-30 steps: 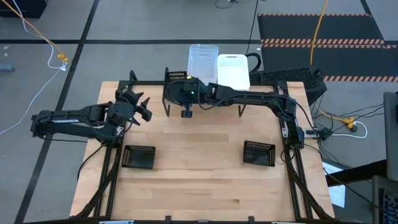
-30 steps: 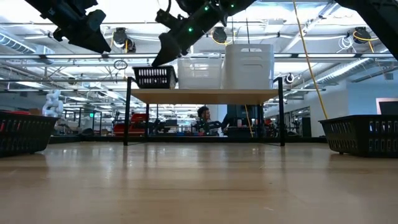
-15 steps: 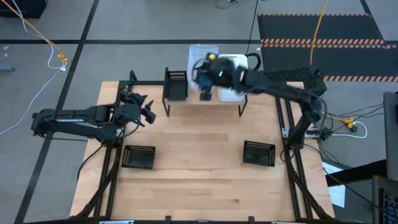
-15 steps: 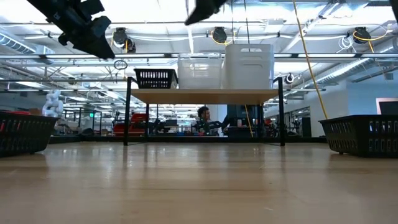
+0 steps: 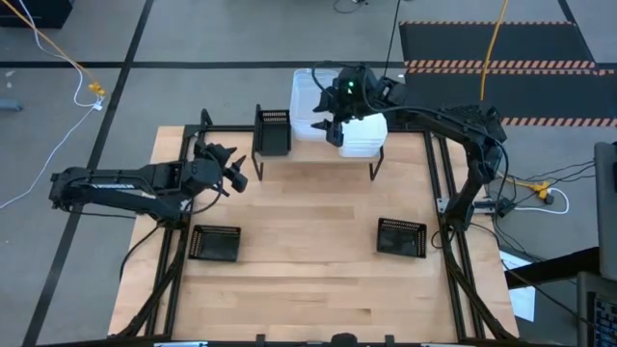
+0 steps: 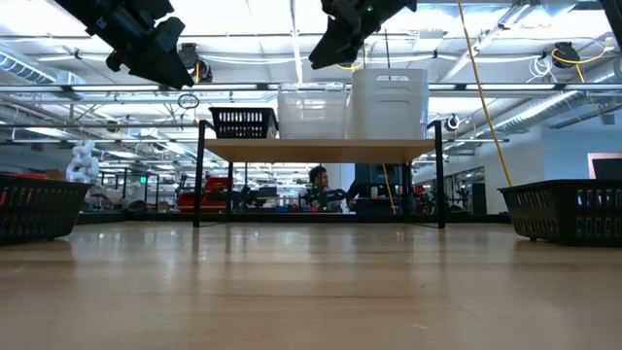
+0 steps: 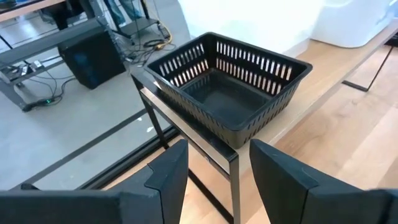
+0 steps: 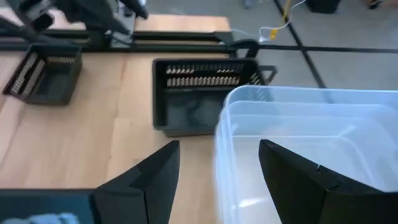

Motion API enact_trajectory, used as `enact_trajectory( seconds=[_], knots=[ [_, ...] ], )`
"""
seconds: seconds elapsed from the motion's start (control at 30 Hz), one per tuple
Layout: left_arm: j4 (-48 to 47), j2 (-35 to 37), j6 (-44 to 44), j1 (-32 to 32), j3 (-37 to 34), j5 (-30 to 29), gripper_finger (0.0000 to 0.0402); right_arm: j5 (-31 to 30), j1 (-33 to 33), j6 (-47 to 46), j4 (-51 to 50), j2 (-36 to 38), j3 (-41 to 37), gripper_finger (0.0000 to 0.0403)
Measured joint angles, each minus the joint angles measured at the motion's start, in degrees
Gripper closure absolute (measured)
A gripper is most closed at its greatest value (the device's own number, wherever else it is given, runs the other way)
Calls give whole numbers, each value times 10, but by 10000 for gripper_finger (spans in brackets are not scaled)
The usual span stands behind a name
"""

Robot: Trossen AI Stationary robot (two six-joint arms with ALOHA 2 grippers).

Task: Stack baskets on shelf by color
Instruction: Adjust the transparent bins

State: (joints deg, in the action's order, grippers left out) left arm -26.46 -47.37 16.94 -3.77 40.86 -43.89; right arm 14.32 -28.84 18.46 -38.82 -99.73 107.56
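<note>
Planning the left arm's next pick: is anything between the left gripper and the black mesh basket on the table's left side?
Nothing visible. The left gripper, open and empty, hangs above bare wood, and the black mesh basket lies nearer the front edge with only bare tabletop around it.

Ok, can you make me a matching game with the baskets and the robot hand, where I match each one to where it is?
Things:
1. black basket
2. clear baskets
3. white baskets
4. right gripper

Places:
A. middle of the shelf
B. left end of the shelf
C. up in the air above the shelf
D. right end of the shelf

Pairs: 1-B, 2-A, 3-D, 4-C
</note>
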Motion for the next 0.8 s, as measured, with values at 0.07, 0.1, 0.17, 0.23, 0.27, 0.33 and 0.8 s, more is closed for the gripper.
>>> enact_trajectory(
  seconds=[0.07, 0.1, 0.17, 0.23, 0.27, 0.33, 0.8],
  knots=[
    [1, 0, 0, 0, 0, 0, 227, -37, 0, -3, 16, -4, -7, 190],
    [1, 0, 1, 0, 0, 1, 227, -55, 0, 0, 19, -8, -12, 193],
    [1, 0, 8, 0, 0, 1, 227, -66, 0, 7, 26, -18, -20, 199],
    [1, 0, 11, 0, 0, 1, 227, -67, 0, 9, 24, -24, -25, 206],
    [1, 0, 12, 1, 0, 2, 227, -66, 0, 9, 26, -25, -25, 209],
    [1, 0, 12, 0, 0, 3, 227, -66, 0, 9, 26, -26, -28, 216],
    [0, 0, 12, 1, 0, 4, 227, 24, 13, 4, -35, -23, -31, 381]
  ],
)
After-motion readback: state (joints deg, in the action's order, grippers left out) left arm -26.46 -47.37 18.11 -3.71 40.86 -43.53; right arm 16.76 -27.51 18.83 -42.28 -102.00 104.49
